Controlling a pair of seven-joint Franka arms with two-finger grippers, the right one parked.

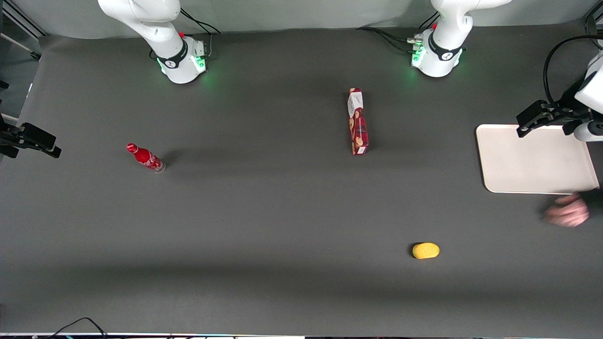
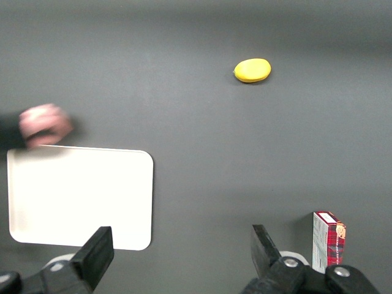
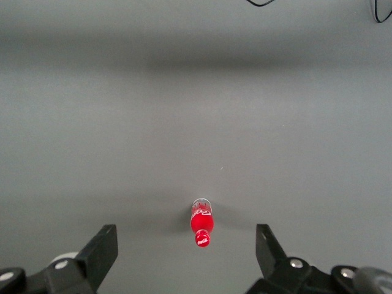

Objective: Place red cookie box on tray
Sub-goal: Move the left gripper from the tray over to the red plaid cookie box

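The red cookie box (image 1: 358, 122) lies lengthwise on the dark table, in front of the working arm's base; the left wrist view shows one end of the red cookie box (image 2: 327, 240). The cream-white tray (image 1: 532, 160) sits bare at the working arm's end of the table, also visible as the tray (image 2: 79, 196) below the wrist camera. My gripper (image 1: 532, 120) hangs high over the tray's edge farthest from the front camera. The gripper (image 2: 180, 239) is open with nothing between its fingers, well apart from the box.
A person's hand (image 1: 567, 211) rests by the tray's corner nearest the front camera. A yellow oval object (image 1: 426, 250) lies nearer the front camera than the box. A small red soda bottle (image 1: 145, 157) stands toward the parked arm's end.
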